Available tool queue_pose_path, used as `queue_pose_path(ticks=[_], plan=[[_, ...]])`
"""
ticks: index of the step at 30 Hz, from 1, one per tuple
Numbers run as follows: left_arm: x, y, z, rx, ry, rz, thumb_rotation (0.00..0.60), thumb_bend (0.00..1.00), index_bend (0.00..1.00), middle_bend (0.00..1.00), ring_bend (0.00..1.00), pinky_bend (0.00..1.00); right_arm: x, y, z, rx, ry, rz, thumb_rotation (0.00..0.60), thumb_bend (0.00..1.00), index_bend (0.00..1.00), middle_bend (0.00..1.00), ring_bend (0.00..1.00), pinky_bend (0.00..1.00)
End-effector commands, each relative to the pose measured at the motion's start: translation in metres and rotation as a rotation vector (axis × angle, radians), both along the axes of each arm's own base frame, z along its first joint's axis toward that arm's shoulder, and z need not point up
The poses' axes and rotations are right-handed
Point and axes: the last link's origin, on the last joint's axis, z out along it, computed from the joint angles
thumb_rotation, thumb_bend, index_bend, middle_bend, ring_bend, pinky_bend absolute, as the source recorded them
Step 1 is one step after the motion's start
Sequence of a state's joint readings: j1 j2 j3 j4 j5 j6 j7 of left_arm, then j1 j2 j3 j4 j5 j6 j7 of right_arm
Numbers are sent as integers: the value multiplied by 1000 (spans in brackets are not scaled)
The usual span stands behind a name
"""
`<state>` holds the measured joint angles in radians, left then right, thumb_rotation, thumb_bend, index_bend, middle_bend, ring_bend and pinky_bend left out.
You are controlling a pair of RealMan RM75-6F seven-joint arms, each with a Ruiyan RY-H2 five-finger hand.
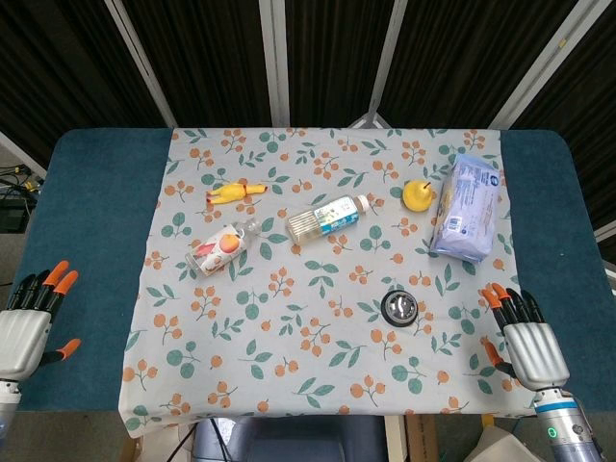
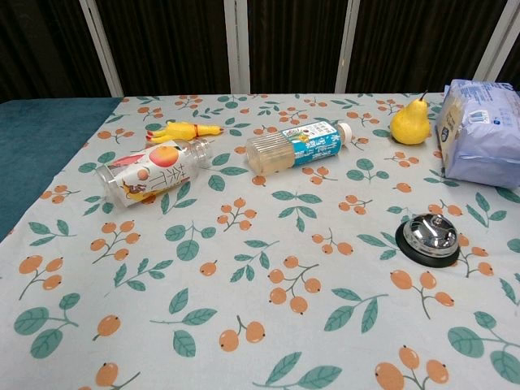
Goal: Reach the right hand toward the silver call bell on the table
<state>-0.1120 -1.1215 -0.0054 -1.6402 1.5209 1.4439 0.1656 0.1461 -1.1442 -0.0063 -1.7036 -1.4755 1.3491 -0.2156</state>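
Note:
The silver call bell (image 1: 400,308) on its black base sits on the floral cloth, right of centre and toward the near edge; the chest view shows the call bell (image 2: 431,237) at the right. My right hand (image 1: 523,342) hovers at the cloth's near right corner, fingers apart and holding nothing, a hand's width right of the bell. My left hand (image 1: 29,321) is at the far left over the blue table, fingers apart and empty. Neither hand shows in the chest view.
A yellow rubber chicken (image 1: 236,192), a peach-label bottle (image 1: 223,246), a clear bottle with a blue label (image 1: 328,218), a yellow pear (image 1: 417,194) and a blue-white packet (image 1: 468,208) lie across the far half of the cloth (image 1: 289,337).

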Motion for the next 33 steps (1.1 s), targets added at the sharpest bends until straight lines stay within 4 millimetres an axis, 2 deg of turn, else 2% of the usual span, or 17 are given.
queue_pose_path(ticks=[1, 13, 23, 33], plan=[[1, 0, 0, 0, -1, -1, 600, 88, 0, 0, 0, 0, 0, 0, 0, 0, 1, 4, 600, 425, 0, 0, 0, 0], [1, 1, 0, 9, -1, -5, 600, 88, 0, 0, 0, 0, 11, -8, -11, 17, -6, 51, 600, 424, 0, 0, 0, 0], [2, 1, 1, 13, -2, -14, 600, 89, 0, 0, 0, 0, 34, -26, -47, 105, 2, 80, 600, 425, 0, 0, 0, 0], [1, 1, 0, 8, -3, -7, 600, 88, 0, 0, 0, 0, 44, -28, -76, 167, 44, 92, 600, 424, 0, 0, 0, 0]])
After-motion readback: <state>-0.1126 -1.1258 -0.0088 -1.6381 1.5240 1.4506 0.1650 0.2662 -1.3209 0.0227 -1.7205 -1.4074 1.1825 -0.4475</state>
